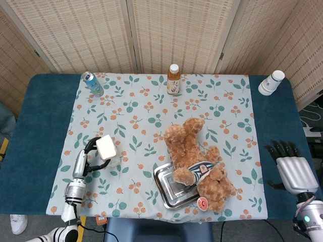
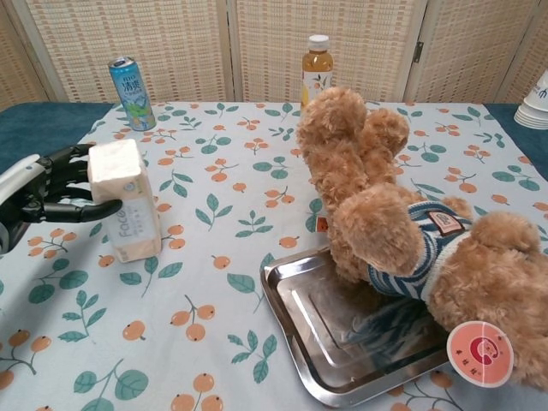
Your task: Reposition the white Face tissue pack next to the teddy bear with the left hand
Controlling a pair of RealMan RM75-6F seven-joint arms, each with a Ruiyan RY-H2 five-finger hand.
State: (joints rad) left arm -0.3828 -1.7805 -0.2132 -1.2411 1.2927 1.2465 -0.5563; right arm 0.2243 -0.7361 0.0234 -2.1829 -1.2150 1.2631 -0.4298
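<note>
Item: white rectangular soft-wrapped Face tissue pack (image 2: 125, 200), standing upright on the leaf-and-berry printed tablecloth (image 1: 146, 108), left side, well apart from the brown plush teddy bear (image 1: 198, 160). Holder: left hand (image 2: 50, 190), black fingers wrapped around the pack's upper part. Teddy bear in a striped top lies partly on a square stainless steel tray (image 2: 342, 338). Right hand (image 1: 289, 166): fingers spread, holding nothing, over the dark blue table (image 1: 38, 126) at the right edge. Far edge: blue drink can (image 1: 93, 83), amber tea bottle with white cap (image 1: 173, 79), stacked white paper cups (image 1: 271, 82).
</note>
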